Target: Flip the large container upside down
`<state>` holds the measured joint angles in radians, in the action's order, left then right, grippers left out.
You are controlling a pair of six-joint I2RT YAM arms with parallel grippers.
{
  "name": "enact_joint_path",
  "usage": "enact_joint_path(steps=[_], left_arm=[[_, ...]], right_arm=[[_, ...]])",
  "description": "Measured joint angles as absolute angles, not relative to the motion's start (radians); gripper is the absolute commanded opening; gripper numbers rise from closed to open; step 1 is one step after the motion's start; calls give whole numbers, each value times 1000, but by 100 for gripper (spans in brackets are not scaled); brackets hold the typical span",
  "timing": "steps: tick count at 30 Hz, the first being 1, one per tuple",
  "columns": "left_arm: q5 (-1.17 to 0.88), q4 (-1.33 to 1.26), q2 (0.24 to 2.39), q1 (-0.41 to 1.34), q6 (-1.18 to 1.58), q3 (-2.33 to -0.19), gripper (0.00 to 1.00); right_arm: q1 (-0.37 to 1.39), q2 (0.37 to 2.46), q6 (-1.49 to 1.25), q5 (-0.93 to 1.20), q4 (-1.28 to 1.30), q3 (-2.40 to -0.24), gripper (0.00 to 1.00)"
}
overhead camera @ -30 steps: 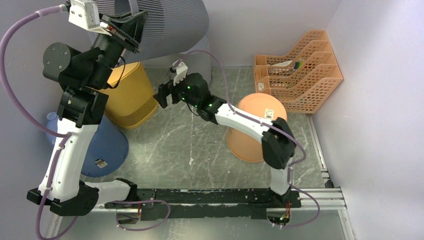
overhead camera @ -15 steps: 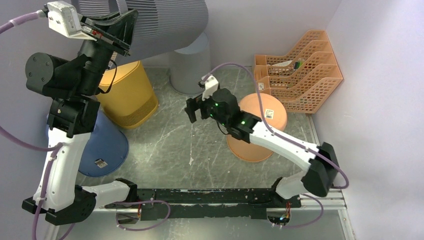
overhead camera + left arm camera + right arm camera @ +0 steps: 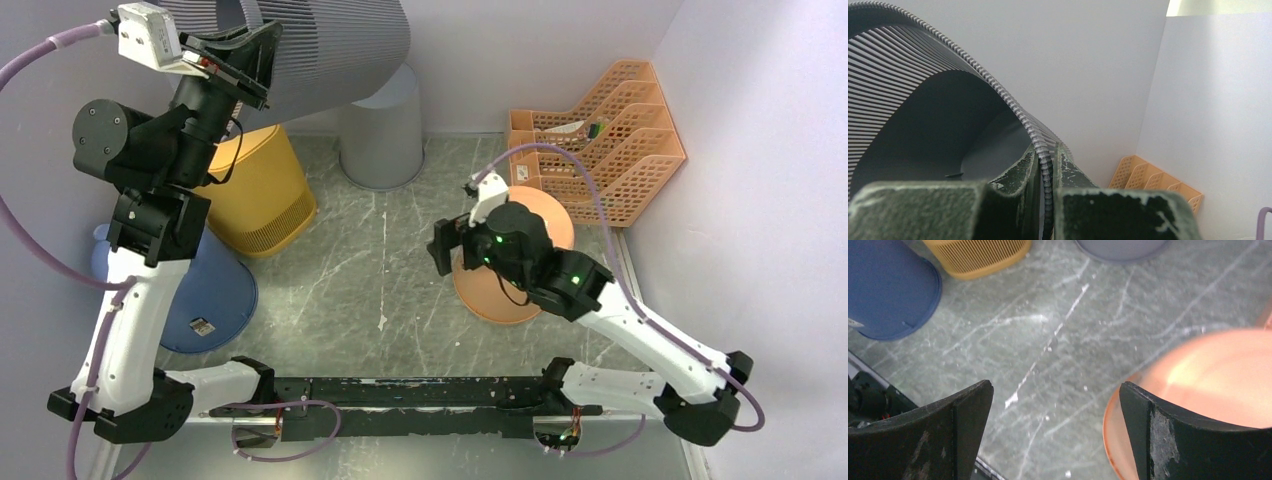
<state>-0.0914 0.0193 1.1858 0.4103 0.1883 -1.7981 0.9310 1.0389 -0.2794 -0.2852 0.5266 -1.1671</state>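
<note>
The large container (image 3: 330, 40) is a dark grey ribbed bin, held up off the floor at the back left and tipped on its side. My left gripper (image 3: 250, 55) is shut on its rim. In the left wrist view the ribbed rim (image 3: 1048, 165) runs between the two fingers, with the container's dark inside (image 3: 923, 130) to the left. My right gripper (image 3: 445, 250) hangs open over the floor beside an orange bin (image 3: 490, 295). Nothing is between its fingers (image 3: 1055, 405).
A yellow slatted bin (image 3: 262, 190) and a blue bin (image 3: 205, 285) stand upside down at the left. A smaller grey bin (image 3: 382, 130) stands at the back middle, under the lifted container. An orange file rack (image 3: 600, 140) fills the back right corner.
My right arm has swung from the middle back toward the right, its open gripper now beside the orange bin. The left arm has kept the container aloft, shifting only a little.
</note>
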Motion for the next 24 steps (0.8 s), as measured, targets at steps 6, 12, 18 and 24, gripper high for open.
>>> enact_joint_path(steps=[6, 12, 18, 24], left_arm=[[-91, 20, 1189, 410, 200, -1784, 7], [-92, 20, 1189, 410, 211, -1756, 7], [-94, 21, 1189, 410, 211, -1736, 7], [-96, 20, 1189, 410, 210, -1733, 7]], right_arm=[[937, 854, -422, -464, 688, -1129, 100], [937, 832, -579, -641, 838, -1151, 100], [937, 876, -805, -797, 1024, -1145, 100], [937, 855, -882, -847, 1097, -1121, 100]])
